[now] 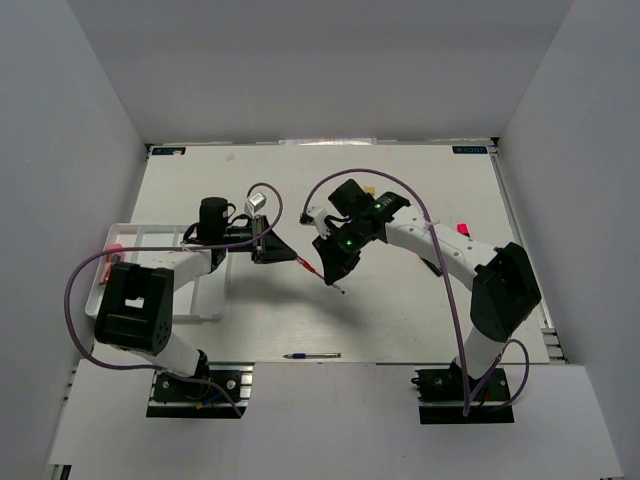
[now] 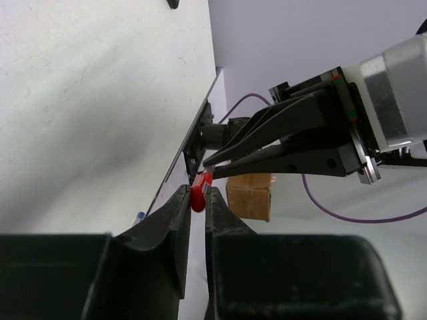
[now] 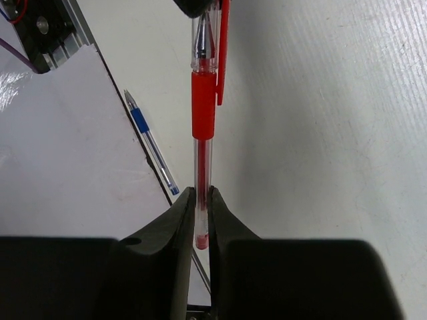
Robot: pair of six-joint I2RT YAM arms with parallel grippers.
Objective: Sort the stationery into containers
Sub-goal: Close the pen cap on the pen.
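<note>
A thin red pen hangs above the table's middle, held at both ends. My left gripper is shut on its red cap end. My right gripper is shut on the clear barrel's tail; the red grip and clip point away from it. In the left wrist view the right gripper holds the pen's far end. A blue pen lies at the near table edge. The white divided tray sits at the left, with a pink item in it.
A small pink-red item lies on the table at the right, by the right arm. The blue pen also shows in the right wrist view. A cardboard box stands beyond the table edge. Grey walls enclose the table.
</note>
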